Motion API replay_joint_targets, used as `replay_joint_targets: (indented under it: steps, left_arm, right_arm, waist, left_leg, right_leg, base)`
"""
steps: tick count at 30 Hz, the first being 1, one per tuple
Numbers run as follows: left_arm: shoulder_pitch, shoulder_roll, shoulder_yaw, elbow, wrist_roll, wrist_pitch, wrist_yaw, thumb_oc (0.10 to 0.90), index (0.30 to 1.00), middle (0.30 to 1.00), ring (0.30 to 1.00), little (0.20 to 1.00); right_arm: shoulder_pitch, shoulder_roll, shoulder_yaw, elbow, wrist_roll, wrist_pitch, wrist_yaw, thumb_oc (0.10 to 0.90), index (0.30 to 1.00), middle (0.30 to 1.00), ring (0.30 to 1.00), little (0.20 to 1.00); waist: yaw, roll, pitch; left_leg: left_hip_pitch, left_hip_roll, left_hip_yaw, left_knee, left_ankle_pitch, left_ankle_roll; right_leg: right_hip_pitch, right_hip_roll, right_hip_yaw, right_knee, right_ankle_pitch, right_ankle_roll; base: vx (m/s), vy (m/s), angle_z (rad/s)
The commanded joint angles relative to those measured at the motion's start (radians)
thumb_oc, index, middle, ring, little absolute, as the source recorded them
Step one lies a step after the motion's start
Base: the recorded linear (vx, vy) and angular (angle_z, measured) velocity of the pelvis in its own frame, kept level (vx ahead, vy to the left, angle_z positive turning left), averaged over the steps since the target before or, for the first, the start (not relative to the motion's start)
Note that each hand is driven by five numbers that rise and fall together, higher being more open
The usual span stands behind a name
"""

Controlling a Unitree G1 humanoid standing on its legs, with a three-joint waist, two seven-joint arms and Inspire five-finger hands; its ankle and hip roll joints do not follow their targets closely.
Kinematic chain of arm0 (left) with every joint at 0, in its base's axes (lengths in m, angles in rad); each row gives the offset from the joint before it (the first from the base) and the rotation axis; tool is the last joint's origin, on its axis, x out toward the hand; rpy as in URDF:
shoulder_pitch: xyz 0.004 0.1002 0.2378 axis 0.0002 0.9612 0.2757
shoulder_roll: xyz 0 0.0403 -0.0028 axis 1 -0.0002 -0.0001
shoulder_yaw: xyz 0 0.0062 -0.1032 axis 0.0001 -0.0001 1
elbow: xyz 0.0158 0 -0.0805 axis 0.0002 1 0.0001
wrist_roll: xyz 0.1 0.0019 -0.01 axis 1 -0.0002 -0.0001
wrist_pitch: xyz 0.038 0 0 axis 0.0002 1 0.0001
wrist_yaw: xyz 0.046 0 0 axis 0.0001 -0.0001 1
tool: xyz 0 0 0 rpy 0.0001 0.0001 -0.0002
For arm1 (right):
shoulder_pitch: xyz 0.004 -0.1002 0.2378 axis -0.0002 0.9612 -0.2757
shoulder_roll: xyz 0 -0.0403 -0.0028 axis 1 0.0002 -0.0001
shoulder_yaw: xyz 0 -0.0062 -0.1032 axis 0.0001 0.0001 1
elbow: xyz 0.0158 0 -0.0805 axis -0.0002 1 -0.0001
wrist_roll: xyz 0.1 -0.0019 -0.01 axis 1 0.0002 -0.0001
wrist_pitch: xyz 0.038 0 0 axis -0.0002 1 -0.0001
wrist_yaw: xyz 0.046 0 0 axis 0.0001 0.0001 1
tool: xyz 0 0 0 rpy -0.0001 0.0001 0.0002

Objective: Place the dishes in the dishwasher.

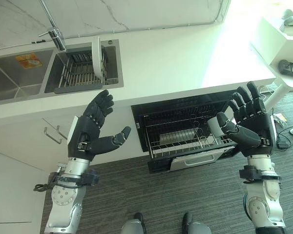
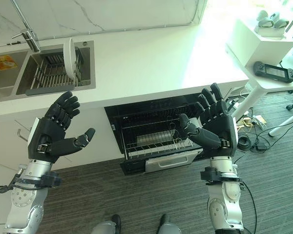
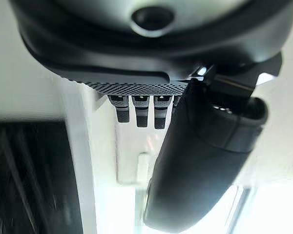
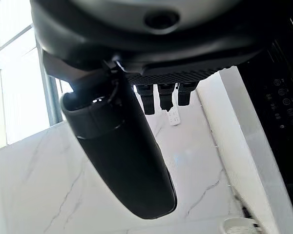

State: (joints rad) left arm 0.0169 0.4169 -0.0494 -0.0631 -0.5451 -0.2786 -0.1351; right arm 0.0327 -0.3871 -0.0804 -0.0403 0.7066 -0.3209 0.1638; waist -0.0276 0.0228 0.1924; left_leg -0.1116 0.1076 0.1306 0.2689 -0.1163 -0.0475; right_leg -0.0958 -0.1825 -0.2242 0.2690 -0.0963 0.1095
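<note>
Hands both raised in front of the desk (image 1: pixel 185 58), palms facing each other, holding nothing. Left hand (image 1: pixel 90 127) at centre left of the frame, fingers spread and nearly straight, thumb stuck out toward the middle. Right hand (image 1: pixel 249 121) at centre right, fingers upright and apart, thumb angled inward; it stands before the dishwasher's right end.

Plate (image 1: pixel 96 57), white, upright on its edge in the dish rack (image 1: pixel 80 74), which sits in the right basin of the sink (image 1: pixel 19 80) at upper left. Faucet (image 1: pixel 53 30) rises just left of the rack.

Dishwasher (image 1: pixel 185 124) at frame centre, below the desk edge, open, its wire basket (image 1: pixel 183 139) pulled out; a row of grey tines shows in the basket's middle. Whether any dish lies in it I cannot tell.

Side table (image 2: pixel 263 39) at upper right, white, carrying a dark controller (image 2: pixel 274 72). Floor (image 1: pixel 195 200) dark and striped across the lower frame.
</note>
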Motion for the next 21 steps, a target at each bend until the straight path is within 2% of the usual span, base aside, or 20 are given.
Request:
replay_joint_targets:
  steps: [1, 2, 4, 6, 7, 11, 12, 13, 15, 17, 18, 19, 20, 21]
  left_arm:
    - [-0.141, -0.017, -0.019, -0.038, -0.04, -0.052, -0.018, 0.8, 0.9, 0.9, 0.9, 0.9]
    - [-0.136, -0.027, -0.014, -0.039, -0.027, -0.033, -0.031, 0.8, 0.9, 0.9, 0.9, 0.9]
    - [-0.13, -0.033, -0.015, -0.044, -0.015, -0.026, -0.048, 0.8, 0.9, 0.9, 0.9, 0.9]
    - [-0.118, -0.036, -0.013, -0.056, -0.012, -0.031, -0.059, 0.8, 0.9, 0.9, 0.9, 0.9]
    - [-0.104, -0.031, -0.005, -0.069, -0.023, -0.036, -0.062, 0.8, 0.9, 0.9, 0.9, 0.9]
    - [-0.079, -0.013, 0.017, -0.081, -0.058, -0.072, -0.084, 0.8, 0.9, 0.9, 0.9, 0.9]
    - [-0.089, -0.009, 0.009, -0.068, -0.049, -0.122, -0.1, 0.8, 0.9, 0.9, 0.9, 0.9]
    - [-0.104, -0.007, -0.002, -0.055, -0.022, -0.147, -0.112, 0.8, 0.9, 0.9, 0.9, 0.9]
    - [-0.145, -0.004, -0.046, -0.031, 0.016, -0.14, -0.108, 0.8, 0.9, 0.9, 0.9, 0.9]
    - [-0.168, -0.001, -0.063, -0.026, 0.054, -0.117, -0.085, 0.8, 0.9, 0.9, 0.9, 0.9]
    - [-0.166, -0.002, -0.059, -0.028, 0.064, -0.102, -0.065, 0.8, 0.9, 0.9, 0.9, 0.9]
    - [-0.156, 0.002, -0.045, -0.032, 0.056, -0.084, -0.051, 0.8, 0.9, 0.9, 0.9, 0.9]
    - [-0.14, 0.011, -0.022, -0.034, 0.036, -0.058, -0.05, 0.8, 0.9, 0.9, 0.9, 0.9]
    - [-0.138, 0.013, -0.018, -0.031, 0.034, -0.051, -0.057, 0.8, 0.9, 0.9, 0.9, 0.9]
  right_arm:
    - [-0.051, -0.061, -0.017, -0.094, 0.026, -0.097, 0.03, 0.8, 0.9, 0.9, 0.9, 0.9]
    - [-0.041, -0.047, -0.032, -0.101, 0.037, -0.087, 0.009, 0.8, 0.9, 0.9, 0.9, 0.9]
    - [-0.035, -0.039, -0.046, -0.099, 0.023, -0.08, 0.003, 0.8, 0.9, 0.9, 0.9, 0.9]
    - [-0.026, -0.036, -0.061, -0.097, 0.0, -0.087, 0.005, 0.8, 0.9, 0.9, 0.9, 0.9]
    - [-0.02, -0.039, -0.068, -0.101, -0.001, -0.087, 0.007, 0.8, 0.9, 0.9, 0.9, 0.9]
    - [-0.005, -0.063, -0.096, -0.12, 0.042, -0.087, -0.005, 0.8, 0.9, 0.9, 0.9, 0.9]
    - [-0.006, -0.074, -0.118, -0.12, 0.035, -0.097, -0.027, 0.8, 0.9, 0.9, 0.9, 0.9]
    - [-0.004, -0.079, -0.13, -0.112, 0.0, -0.111, -0.061, 0.8, 0.9, 0.9, 0.9, 0.9]
    - [-0.005, -0.072, -0.139, -0.091, 0.012, -0.127, -0.079, 0.8, 0.9, 0.9, 0.9, 0.9]
    - [-0.003, -0.058, -0.149, -0.071, 0.018, -0.137, -0.057, 0.8, 0.9, 0.9, 0.9, 0.9]
    - [0.001, -0.049, -0.149, -0.078, 0.013, -0.129, -0.044, 0.8, 0.9, 0.9, 0.9, 0.9]
    - [0.002, -0.036, -0.148, -0.09, 0.016, -0.116, -0.029, 0.8, 0.9, 0.9, 0.9, 0.9]
    - [-0.002, -0.022, -0.144, -0.1, 0.041, -0.095, -0.013, 0.8, 0.9, 0.9, 0.9, 0.9]
    - [-0.001, -0.02, -0.143, -0.102, 0.046, -0.091, -0.012, 0.8, 0.9, 0.9, 0.9, 0.9]
  waist:
    - [-0.082, -0.019, -0.069]
    - [-0.079, -0.029, -0.069]
    - [-0.08, -0.04, -0.07]
    - [-0.086, -0.044, -0.072]
    - [-0.088, -0.04, -0.074]
    - [-0.098, -0.023, -0.076]
    - [-0.113, -0.01, -0.074]
    - [-0.125, -0.001, -0.075]
    - [-0.125, 0.003, -0.076]
    - [-0.116, 0.004, -0.075]
    - [-0.111, 0.005, -0.074]
    - [-0.102, 0.006, -0.073]
    - [-0.094, 0.012, -0.069]
    - [-0.094, 0.012, -0.068]
  left_leg:
    - [-0.001, -0.026, 0.055, 0.031, -0.074, 0.02]
    - [0.01, -0.041, 0.084, 0.031, -0.076, 0.027]
    - [0.025, -0.028, 0.109, 0.031, -0.07, 0.021]
    - [0.034, 0.033, 0.12, 0.031, -0.056, 0.002]
    - [0.033, 0.075, 0.107, 0.031, -0.047, -0.013]
    - [0.009, 0.195, 0.034, 0.031, -0.008, -0.062]
    - [0.009, 0.224, 0.054, 0.031, -0.003, -0.071]
    - [0.011, 0.228, 0.082, 0.031, -0.011, -0.072]
    - [-0.007, 0.188, 0.058, 0.031, -0.025, -0.062]
    - [-0.015, 0.104, 0.024, 0.031, -0.056, -0.028]
    - [-0.013, 0.077, 0.028, 0.031, -0.062, -0.013]
    - [-0.009, 0.059, 0.041, 0.031, -0.071, 0.003]
    - [-0.005, 0.047, 0.051, 0.031, -0.085, 0.027]
    - [0.002, 0.045, 0.057, 0.031, -0.094, 0.031]
  right_leg:
    - [0.022, 0.108, 0.05, 0.031, -0.108, -0.031]
    - [0.03, 0.094, 0.045, 0.031, -0.107, -0.033]
    - [0.036, 0.079, 0.037, 0.031, -0.104, -0.032]
    - [0.031, 0.062, 0.033, 0.031, -0.096, -0.026]
    - [0.029, 0.052, 0.033, 0.031, -0.094, -0.019]
    - [0.033, 0.009, 0.056, 0.031, -0.095, 0.008]
    - [0.044, -0.028, 0.046, 0.031, -0.092, 0.026]
    - [0.049, -0.059, 0.032, 0.031, -0.082, 0.041]
    - [0.047, -0.108, 0.035, 0.031, -0.048, 0.076]
    - [0.039, -0.137, 0.042, 0.031, -0.007, 0.075]
    - [0.041, -0.144, 0.021, 0.031, 0.026, 0.07]
    - [0.046, -0.144, -0.016, 0.031, 0.075, 0.071]
    - [0.046, -0.086, -0.047, 0.031, 0.101, 0.072]
    - [0.049, -0.06, -0.049, 0.031, 0.087, 0.074]
  base:
    - [0.27, 0.079, -0.12]
    - [0.25, 0.111, -0.26]
    - [0.13, 0.158, -0.16]
    - [0.1, 0.325, 0.05]
    - [0.09, 0.436, 0.08]
    - [0.13, 0.574, 0.13]
    - [0.17, 0.805, 0.03]
    - [0.16, 0.771, 0.06]
    - [0.12, 0.541, 0.48]
    - [0.16, 0.47, 0.48]
    - [0.16, 0.437, 0.1]
    - [0.15, 0.452, -0.09]
    - [0.12, 0.35, -0.44]
    - [0.13, 0.291, -0.42]
